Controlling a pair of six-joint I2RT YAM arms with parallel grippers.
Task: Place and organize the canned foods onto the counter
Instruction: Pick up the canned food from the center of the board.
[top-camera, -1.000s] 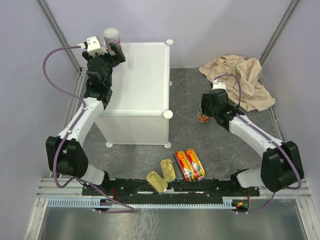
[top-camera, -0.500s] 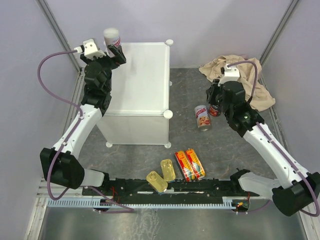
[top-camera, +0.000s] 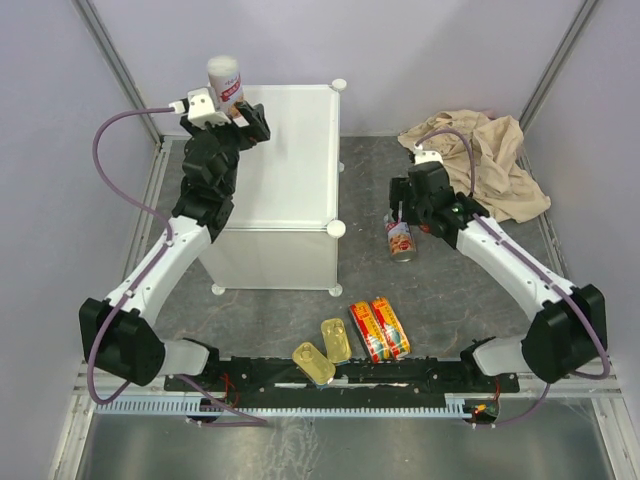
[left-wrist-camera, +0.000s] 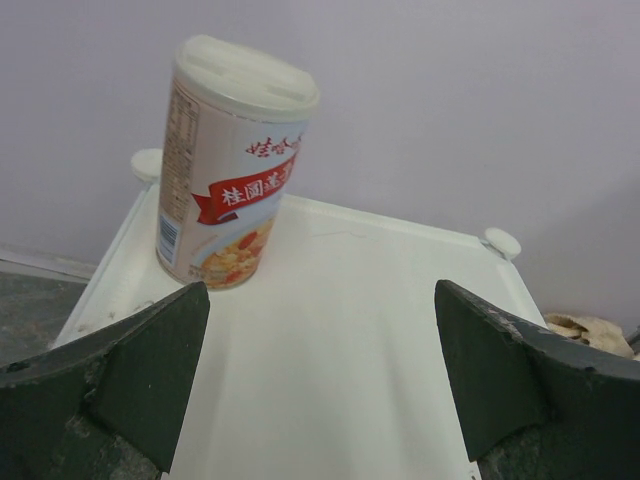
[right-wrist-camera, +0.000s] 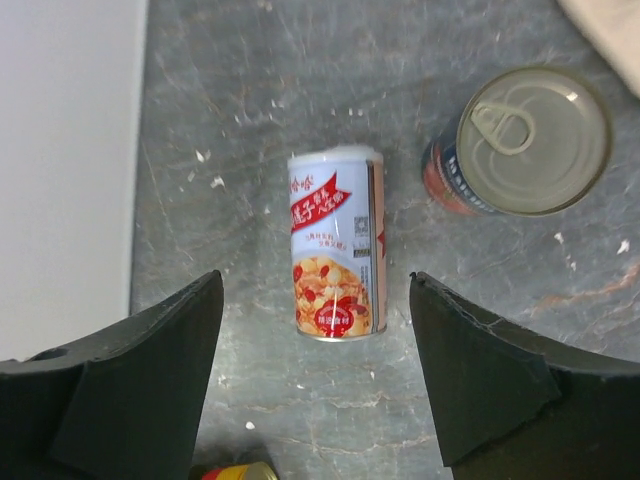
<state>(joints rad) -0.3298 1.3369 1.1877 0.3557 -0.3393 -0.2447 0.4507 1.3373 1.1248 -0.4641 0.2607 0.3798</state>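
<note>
One white-and-red can (top-camera: 225, 80) (left-wrist-camera: 232, 165) stands upright on the back-left corner of the white counter (top-camera: 290, 170) (left-wrist-camera: 330, 380). My left gripper (top-camera: 248, 116) (left-wrist-camera: 320, 300) hovers open over the counter top, just right of that can and holding nothing. A second white-and-red can (top-camera: 400, 240) (right-wrist-camera: 335, 245) lies on its side on the grey floor. My right gripper (top-camera: 402, 212) (right-wrist-camera: 315, 290) hangs open above it, one finger on each side, apart from it. A dark can (right-wrist-camera: 525, 140) stands upright beside it. Two gold tins (top-camera: 325, 352) and two red-yellow tins (top-camera: 379, 329) lie near the arm bases.
A crumpled beige cloth (top-camera: 480, 160) lies at the back right. The counter's side wall (right-wrist-camera: 60, 150) rises left of the lying can. The end of a red-yellow tin (right-wrist-camera: 235, 470) shows at the right wrist view's bottom edge. Purple walls enclose the space.
My right arm swung up and away, leaving the can lying on the floor, then came back over it with jaws open. My left gripper shifted right, away from the standing can.
</note>
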